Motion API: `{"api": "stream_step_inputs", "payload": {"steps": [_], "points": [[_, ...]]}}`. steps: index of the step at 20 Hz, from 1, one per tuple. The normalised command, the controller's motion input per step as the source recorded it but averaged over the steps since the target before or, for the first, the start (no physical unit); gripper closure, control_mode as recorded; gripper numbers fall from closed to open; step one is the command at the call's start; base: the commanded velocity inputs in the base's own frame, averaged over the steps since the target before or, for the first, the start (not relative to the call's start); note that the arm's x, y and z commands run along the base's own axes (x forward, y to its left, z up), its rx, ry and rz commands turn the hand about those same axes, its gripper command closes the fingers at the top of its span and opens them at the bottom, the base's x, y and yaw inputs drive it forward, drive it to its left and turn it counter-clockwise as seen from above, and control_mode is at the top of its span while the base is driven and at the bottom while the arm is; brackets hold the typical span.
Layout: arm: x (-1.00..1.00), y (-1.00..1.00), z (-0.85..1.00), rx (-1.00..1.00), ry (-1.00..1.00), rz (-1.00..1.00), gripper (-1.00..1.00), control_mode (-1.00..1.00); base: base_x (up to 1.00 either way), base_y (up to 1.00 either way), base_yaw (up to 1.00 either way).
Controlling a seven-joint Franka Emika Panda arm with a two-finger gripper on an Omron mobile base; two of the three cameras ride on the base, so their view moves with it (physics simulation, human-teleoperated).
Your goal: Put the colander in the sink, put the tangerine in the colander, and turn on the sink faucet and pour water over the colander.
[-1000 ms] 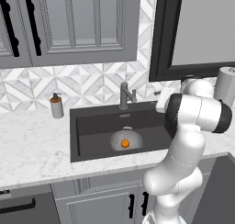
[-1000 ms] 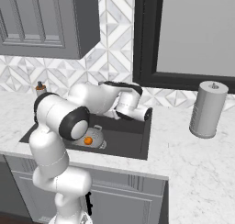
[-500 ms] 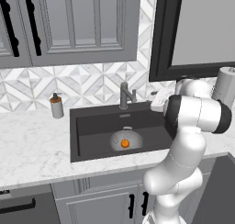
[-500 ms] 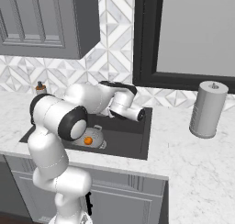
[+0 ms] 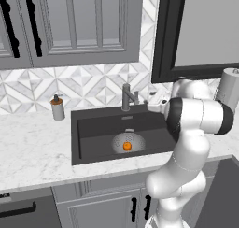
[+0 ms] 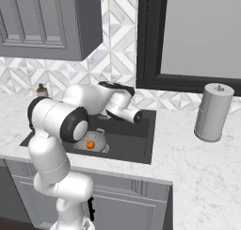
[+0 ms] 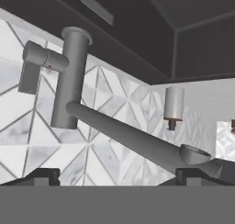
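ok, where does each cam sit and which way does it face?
Left base view: behind the arm's left, looking down at the sink; arm at right.
Right base view: behind the arm's right, same sink; arm at left.
Hand view: on the hand, rolled over, facing the sink faucet; open pincer at bottom.
Both base views share the colander holding the tangerine.

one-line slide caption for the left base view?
Small orange tangerine sits in perforated silver colander inside dark rectangular sink; white arm reaches toward dark grey faucet.
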Motion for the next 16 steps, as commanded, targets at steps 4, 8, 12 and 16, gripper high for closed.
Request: {"api": "stream_step_inputs", "payload": {"steps": [4, 8, 12, 16], "points": [[0.23, -0.03, 0.00, 0.08, 0.00, -0.07, -1.00, -1.00, 0.00, 0.00, 0.00], [0.23, -0.08, -0.06, 0.10, 0.01, -0.05, -1.00, -1.00, 0.00, 0.00, 0.00], [0.21, -0.04, -0.22, 0.07, 0.03, -0.04, -1.00, -1.00, 0.00, 0.00, 0.00], [0.15, -0.03, -0.23, 0.04, 0.00, -0.03, -1.00, -1.00, 0.00, 0.00, 0.00]]}}
